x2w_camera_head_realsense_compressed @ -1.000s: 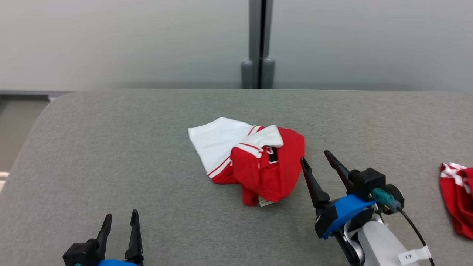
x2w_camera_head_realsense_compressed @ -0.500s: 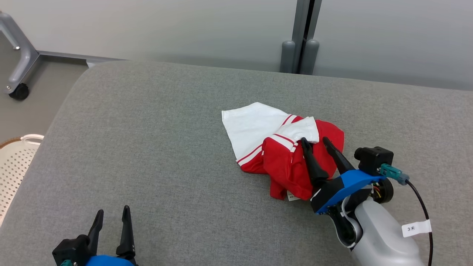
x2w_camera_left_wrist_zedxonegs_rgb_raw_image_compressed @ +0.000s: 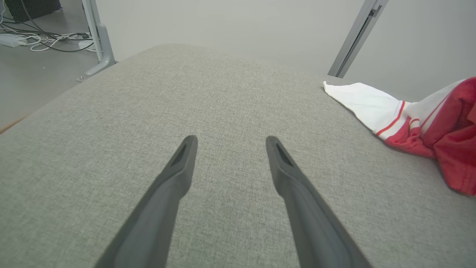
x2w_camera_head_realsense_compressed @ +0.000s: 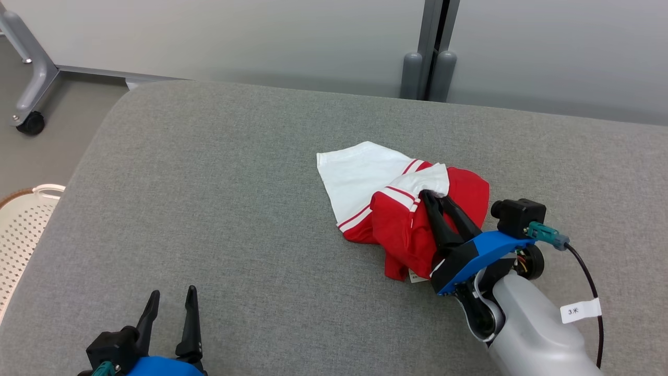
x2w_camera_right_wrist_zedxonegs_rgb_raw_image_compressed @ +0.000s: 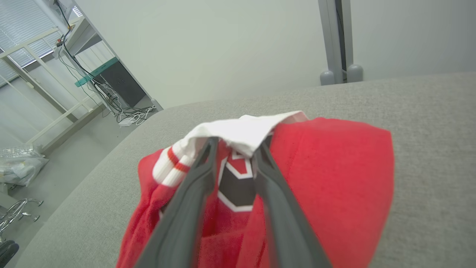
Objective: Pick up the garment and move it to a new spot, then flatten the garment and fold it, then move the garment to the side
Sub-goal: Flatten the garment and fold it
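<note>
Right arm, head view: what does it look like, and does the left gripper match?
The right gripper has two long, tapering black fingers on a blue bracket, with a black camera block, teal connector and black cable. The pale grey forearm carries a white tag. The left gripper matches: black fingers, blue mount.

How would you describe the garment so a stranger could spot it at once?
Look at the wide grey pad, right of its middle. The garment lies crumpled there, with the right gripper poking into its folds. It is bright red and white with striped trim, against plain grey all around.
</note>
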### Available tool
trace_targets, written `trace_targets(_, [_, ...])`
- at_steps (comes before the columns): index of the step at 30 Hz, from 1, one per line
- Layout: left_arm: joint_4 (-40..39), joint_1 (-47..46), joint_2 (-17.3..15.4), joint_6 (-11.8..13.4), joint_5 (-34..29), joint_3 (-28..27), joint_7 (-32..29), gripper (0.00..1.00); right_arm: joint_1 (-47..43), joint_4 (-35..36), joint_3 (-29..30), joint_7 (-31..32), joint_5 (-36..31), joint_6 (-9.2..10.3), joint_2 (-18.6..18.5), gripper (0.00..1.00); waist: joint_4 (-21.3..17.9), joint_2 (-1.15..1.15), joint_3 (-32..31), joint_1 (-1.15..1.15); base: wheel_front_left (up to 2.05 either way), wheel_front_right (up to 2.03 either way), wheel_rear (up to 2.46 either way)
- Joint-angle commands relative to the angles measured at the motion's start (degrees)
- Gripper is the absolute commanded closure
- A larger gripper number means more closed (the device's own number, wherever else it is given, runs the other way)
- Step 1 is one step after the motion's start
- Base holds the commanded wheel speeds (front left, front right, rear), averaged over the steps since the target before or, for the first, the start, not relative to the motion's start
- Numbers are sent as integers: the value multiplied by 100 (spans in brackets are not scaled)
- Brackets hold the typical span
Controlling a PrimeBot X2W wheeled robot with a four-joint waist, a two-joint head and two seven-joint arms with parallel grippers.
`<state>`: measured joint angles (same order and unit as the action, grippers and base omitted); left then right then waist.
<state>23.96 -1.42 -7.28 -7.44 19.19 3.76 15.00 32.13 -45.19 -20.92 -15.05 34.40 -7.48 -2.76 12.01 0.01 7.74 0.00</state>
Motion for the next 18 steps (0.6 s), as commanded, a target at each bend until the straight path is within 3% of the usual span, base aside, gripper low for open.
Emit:
trace_targets(1, [4, -74, -16, -8, 22, 7, 25, 0, 146, -34, -34, -19, 34, -1, -27, 57, 14, -1, 3, 0, 0, 0, 0])
trace_targets(2, [9, -81, -14, -8, 28, 15, 26, 0, 176, -48, -50, -19, 51, -2, -27, 60, 23, -1, 2, 0, 0, 0, 0])
trace_targets(4, [24, -90, -12, -8, 43, 23, 26, 0, 212, -9, -19, -19, 29, -1, -27, 80, 37, -1, -7, 0, 0, 0, 0])
trace_targets(5, [33, -90, -10, -8, 39, 24, 26, 0, 213, 5, 8, -19, 17, -1, -27, 99, 41, -1, -13, 0, 0, 0, 0])
trace_targets(11, [99, 47, 29, -8, 8, -25, 25, 0, 273, 254, 278, -18, -167, -1, -28, 100, -5, -1, -167, 0, 0, 0, 0])
trace_targets(18, [165, 273, 159, -8, -58, -94, 25, 0, 583, 771, 1010, -19, -817, -2, -28, 100, -224, -1, -512, 0, 0, 0, 0])
